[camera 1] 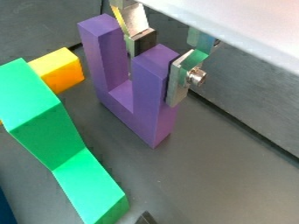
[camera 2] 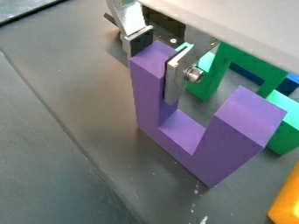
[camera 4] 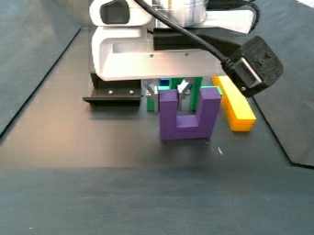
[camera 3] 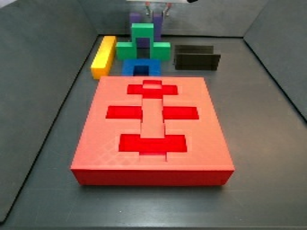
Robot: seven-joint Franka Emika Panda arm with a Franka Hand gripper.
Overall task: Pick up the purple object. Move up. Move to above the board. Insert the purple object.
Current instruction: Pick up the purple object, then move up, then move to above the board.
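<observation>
Wrist views: gripper (camera 1: 160, 59) fingers straddle purple object (camera 1: 131, 80) prong; contact unclear.

Green block (camera 3: 144, 40) partly hides purple object (camera 3: 133, 20).

My dark grey tabletop (camera 3: 258, 135) carries the red board (camera 3: 153, 126) at its centre. At twelve o'clock beyond it sit the yellow bar (camera 3: 104, 55), green block (camera 3: 146, 47), blue block (camera 3: 143, 67), black fixture (camera 3: 198, 58) and purple object (camera 4: 190, 115), which my fingers (camera 1: 181, 74) straddle.
</observation>
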